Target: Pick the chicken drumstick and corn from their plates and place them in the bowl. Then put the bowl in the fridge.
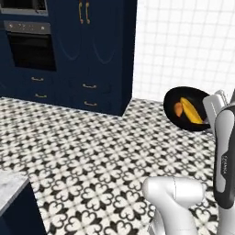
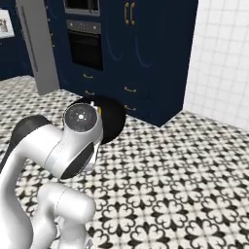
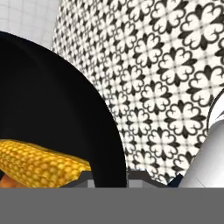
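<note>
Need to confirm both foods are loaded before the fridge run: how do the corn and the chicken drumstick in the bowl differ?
The corn is bright yellow, while the chicken drumstick is orange-brown. The corn is a long cob; the drumstick shows as a shorter, rounder piece. The corn spans much of the bowl, and the drumstick sits at its left end in the left base view. Both lie inside the black bowl, carried above the floor.

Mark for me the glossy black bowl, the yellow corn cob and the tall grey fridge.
glossy black bowl [image 1: 176, 97]: left base view, inner wall at upper left.
yellow corn cob [image 1: 190, 111]: left base view, mid-cob.
tall grey fridge [image 2: 37, 44]: right base view, side panel.
</note>
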